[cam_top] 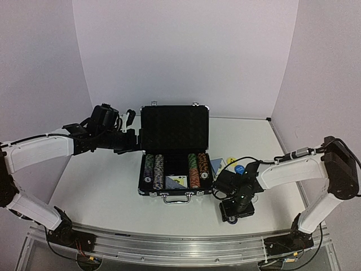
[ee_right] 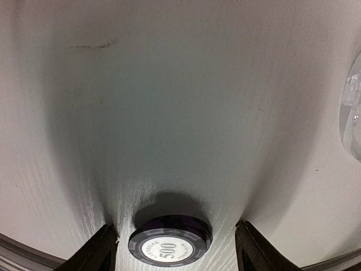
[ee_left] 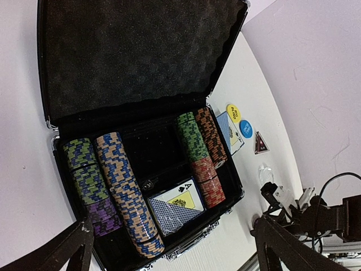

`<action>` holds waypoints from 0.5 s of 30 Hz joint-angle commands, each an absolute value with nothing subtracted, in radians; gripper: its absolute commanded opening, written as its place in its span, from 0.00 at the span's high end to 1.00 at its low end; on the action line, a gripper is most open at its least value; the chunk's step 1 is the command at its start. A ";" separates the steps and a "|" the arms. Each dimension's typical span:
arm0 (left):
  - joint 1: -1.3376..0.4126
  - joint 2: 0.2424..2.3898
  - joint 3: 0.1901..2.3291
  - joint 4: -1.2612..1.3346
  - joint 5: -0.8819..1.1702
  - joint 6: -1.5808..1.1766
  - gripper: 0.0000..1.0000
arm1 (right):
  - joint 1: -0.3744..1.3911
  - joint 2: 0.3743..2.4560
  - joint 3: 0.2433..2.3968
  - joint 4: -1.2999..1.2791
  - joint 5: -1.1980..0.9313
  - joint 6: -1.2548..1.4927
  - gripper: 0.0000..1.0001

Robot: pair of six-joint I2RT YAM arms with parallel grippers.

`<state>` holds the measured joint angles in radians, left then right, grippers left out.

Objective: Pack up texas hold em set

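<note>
Mid-table, the briefcase (cam_top: 175, 148) sits open with its foam-lined lid (ee_left: 135, 56) stood up at the back and its handle toward my arms.

Tray contents, left to right in the left wrist view:
- a green-and-purple chip row (ee_left: 87, 183)
- a tan-and-blue chip row (ee_left: 125, 192)
- a middle bay
- a green-over-red chip row (ee_left: 198, 161)
- a brown-and-orange chip row (ee_left: 210, 135) against the right wall

The middle bay holds a blue-backed deck (ee_left: 169, 217) at its near end, with an ace of spades (ee_left: 183, 196) face up just behind it. The rest of that bay is too dark for me to read.

Outside the case, on the table (cam_top: 96, 186) just off its right wall:
- a second deck (ee_left: 228, 131), blue back up
- a yellow disc (ee_left: 233, 112)
- a blue disc (ee_left: 246, 129)
- a dark triangular button (ee_left: 260, 143)
- a clear disc (ee_left: 266, 172), nearer the right arm

My left gripper (ee_left: 174, 224) hovers at the lid's left side, looking down into the tray, fingers spread wide. My right gripper (ee_right: 175, 237) is down at the table, right of the case front. Its fingers are spread either side of a lone purple chip (ee_right: 169, 241) marked 500, which lies flat. A gap shows on both sides, so there is no pinch.
</note>
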<state>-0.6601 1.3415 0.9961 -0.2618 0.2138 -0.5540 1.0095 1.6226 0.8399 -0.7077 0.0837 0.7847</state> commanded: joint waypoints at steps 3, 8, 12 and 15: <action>-0.664 1.308 0.997 -0.239 0.217 -0.563 0.00 | 1.021 1.616 0.803 -0.699 0.080 0.811 0.39; -0.664 1.316 1.001 -0.249 0.218 -0.567 0.00 | 1.037 1.612 0.784 -0.700 0.061 0.813 0.42; -0.664 1.313 0.998 -0.253 0.215 -0.572 0.00 | 1.058 1.621 0.780 -0.703 0.056 0.819 0.46; -0.665 1.309 0.993 -0.255 0.213 -0.577 0.00 | 1.068 1.623 0.775 -0.711 0.065 0.827 0.50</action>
